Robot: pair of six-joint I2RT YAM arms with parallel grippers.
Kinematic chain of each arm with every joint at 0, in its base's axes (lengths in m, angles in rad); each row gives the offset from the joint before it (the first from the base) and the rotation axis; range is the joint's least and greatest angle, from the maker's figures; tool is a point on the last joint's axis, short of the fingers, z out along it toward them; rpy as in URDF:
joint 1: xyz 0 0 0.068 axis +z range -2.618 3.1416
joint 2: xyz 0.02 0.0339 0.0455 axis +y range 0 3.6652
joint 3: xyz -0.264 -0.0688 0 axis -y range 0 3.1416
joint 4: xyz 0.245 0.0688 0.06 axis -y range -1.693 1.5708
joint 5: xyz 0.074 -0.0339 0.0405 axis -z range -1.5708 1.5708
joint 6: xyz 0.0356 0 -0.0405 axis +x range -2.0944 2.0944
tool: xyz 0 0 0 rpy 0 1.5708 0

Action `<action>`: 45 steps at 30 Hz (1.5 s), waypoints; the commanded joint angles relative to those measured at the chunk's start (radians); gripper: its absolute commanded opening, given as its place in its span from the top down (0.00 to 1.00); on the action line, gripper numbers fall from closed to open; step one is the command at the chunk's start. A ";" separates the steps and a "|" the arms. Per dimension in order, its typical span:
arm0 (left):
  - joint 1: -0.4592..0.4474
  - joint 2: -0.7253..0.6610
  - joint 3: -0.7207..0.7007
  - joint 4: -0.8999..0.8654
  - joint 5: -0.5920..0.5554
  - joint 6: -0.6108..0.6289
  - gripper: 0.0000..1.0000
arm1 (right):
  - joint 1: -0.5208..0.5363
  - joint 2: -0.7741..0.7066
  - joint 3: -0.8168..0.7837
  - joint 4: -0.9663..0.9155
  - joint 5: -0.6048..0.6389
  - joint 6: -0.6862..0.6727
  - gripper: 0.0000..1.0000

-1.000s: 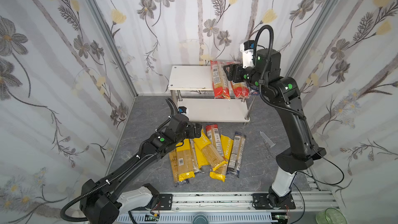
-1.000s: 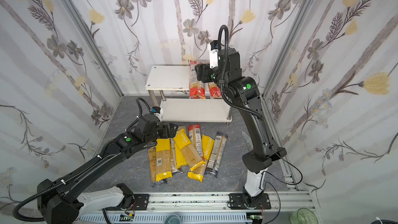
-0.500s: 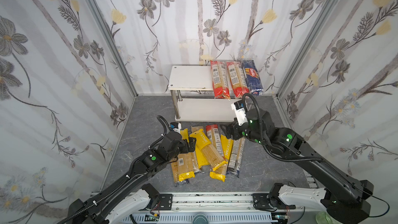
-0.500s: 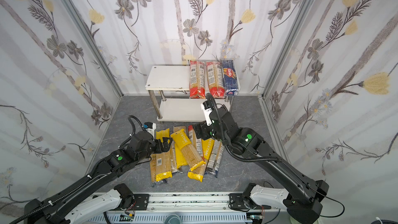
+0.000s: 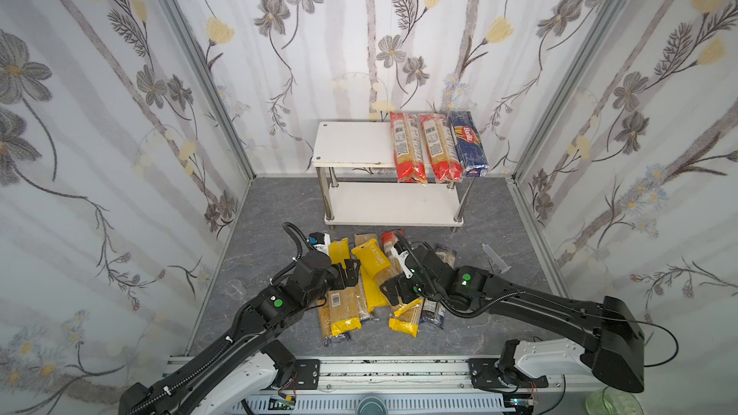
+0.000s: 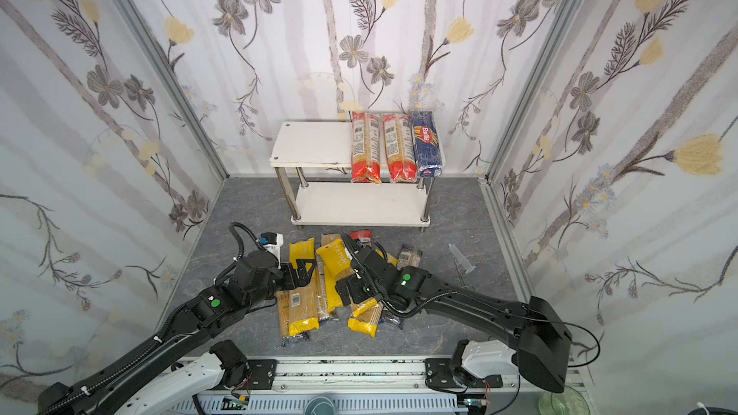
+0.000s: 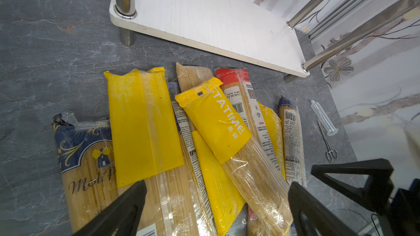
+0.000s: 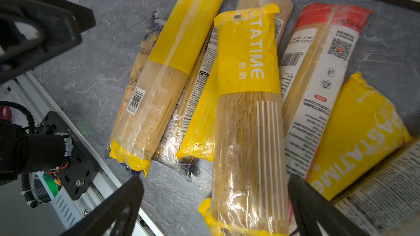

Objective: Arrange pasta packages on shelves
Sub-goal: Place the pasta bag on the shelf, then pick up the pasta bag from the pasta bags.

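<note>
The left claw (image 5: pixel 352 272) and the right claw (image 5: pixel 393 292) are both hanging wide open, gripping nothing, just above the heap of pasta packages (image 5: pixel 369 293) lying on the grey floor (image 5: pixel 275 209) in front of the shelves (image 5: pixel 383 203). Two red-ended packs (image 5: pixel 406 149) and a dark-blue Barilla pack (image 5: pixel 468 143) are lying side by side at the right end of the top board (image 5: pixel 351 144).

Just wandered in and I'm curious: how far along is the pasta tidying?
Done: two red-ended packs and a dark blue pack lie on the top shelf. In hand: nothing; the left gripper and right gripper hang open above the floor pile. Left: that whole pile, and the lower shelf holds nothing.
</note>
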 commanded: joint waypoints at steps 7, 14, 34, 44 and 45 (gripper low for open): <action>0.053 0.021 0.052 -0.014 -0.047 0.044 0.00 | -0.031 0.246 0.069 0.065 -0.014 -0.019 0.00; 0.114 0.037 0.073 -0.015 -0.020 0.079 0.00 | -0.048 0.307 0.067 0.040 -0.006 -0.026 0.01; 0.146 0.010 0.083 -0.019 0.003 0.107 0.00 | -0.051 0.178 0.049 -0.041 -0.030 -0.020 1.00; 0.148 -0.014 0.105 -0.035 0.003 0.103 0.00 | -0.038 -0.146 0.169 -0.165 -0.051 -0.030 1.00; 0.147 -0.014 0.108 -0.036 0.003 0.103 0.00 | -0.038 -0.166 0.196 -0.180 -0.051 -0.038 1.00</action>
